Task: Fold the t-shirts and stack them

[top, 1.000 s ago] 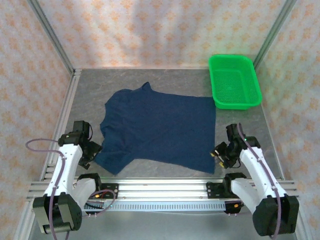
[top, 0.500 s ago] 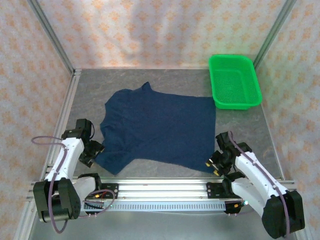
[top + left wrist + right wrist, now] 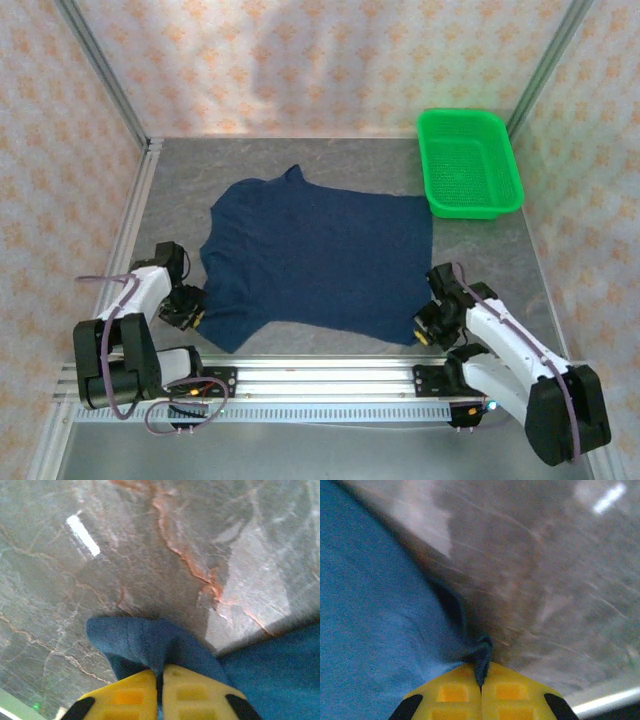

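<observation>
The grey marbled table [image 3: 180, 170] carried everything. On it the dark navy t-shirt [image 3: 320, 260] lay spread flat and unfolded. One of its corners lay just beside the near left corner of the green basket [image 3: 472, 208], and the rest ran left of the basket and nearer than it.

The right gripper [image 3: 422, 332] sat at the shirt's near corner on the basket's side, its yellow jaws pressed together on a thin pinch of blue hem. The left gripper [image 3: 195, 315] was well apart from the basket, at the shirt's opposite near corner, jaws clamped on a bunched fold of cloth.

This looked like the grasp for the first fold, with nothing folded yet. The next move probably called for both arms to lift together and carry the near edge over evenly. The right side's slight pinch could slip.
</observation>
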Controlling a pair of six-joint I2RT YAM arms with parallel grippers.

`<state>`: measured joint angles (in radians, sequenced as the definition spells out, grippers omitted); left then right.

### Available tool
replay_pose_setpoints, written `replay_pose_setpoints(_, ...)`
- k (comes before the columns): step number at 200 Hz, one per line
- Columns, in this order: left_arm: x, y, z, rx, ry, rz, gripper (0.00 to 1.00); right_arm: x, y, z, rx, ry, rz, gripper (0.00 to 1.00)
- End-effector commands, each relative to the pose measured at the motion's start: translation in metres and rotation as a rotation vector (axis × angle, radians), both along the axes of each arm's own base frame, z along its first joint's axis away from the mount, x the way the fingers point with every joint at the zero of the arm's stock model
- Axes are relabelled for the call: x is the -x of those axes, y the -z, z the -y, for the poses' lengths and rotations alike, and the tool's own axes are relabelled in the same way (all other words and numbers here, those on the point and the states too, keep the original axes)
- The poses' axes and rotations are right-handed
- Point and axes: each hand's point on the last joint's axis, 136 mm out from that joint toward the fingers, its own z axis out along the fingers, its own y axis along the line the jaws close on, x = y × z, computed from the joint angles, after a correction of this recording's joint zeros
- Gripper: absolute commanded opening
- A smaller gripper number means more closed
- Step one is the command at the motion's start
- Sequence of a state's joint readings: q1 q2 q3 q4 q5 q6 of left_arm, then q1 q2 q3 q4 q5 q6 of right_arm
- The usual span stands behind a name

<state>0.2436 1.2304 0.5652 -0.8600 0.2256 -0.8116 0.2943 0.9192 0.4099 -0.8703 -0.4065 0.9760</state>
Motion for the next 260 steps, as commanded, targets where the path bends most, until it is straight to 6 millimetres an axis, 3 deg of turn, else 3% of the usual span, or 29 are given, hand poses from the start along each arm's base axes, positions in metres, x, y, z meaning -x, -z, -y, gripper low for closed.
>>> replay_pose_setpoints(1,-0.012,0.0,-0.005,-0.016,0.027,0.056,0.0,-0.033,-0.016,0.008,0.065,0.0,0.142,0.0)
replay_pose_setpoints(39,-0.016,-0.019,0.0,-0.002,0.027,0.133,0.0,-0.031,-0.031,0.015,0.108,-0.006,0.142,0.0)
replay_pose_setpoints(81,-0.028,-0.055,0.001,-0.007,0.042,0.225,0.0,-0.033,-0.058,0.026,0.161,-0.005,0.188,0.0)
replay_pose_setpoints(142,-0.073,-0.111,0.001,-0.051,0.111,0.375,0.0,-0.039,-0.071,0.033,0.21,-0.025,0.2,0.0)
replay_pose_setpoints(187,-0.126,-0.123,0.004,-0.078,0.209,0.404,0.0,-0.059,-0.07,0.033,0.21,-0.051,0.198,0.0)
replay_pose_setpoints(260,-0.183,-0.113,-0.004,-0.112,0.336,0.351,0.0,-0.105,-0.07,0.048,0.238,-0.117,0.181,0.0)
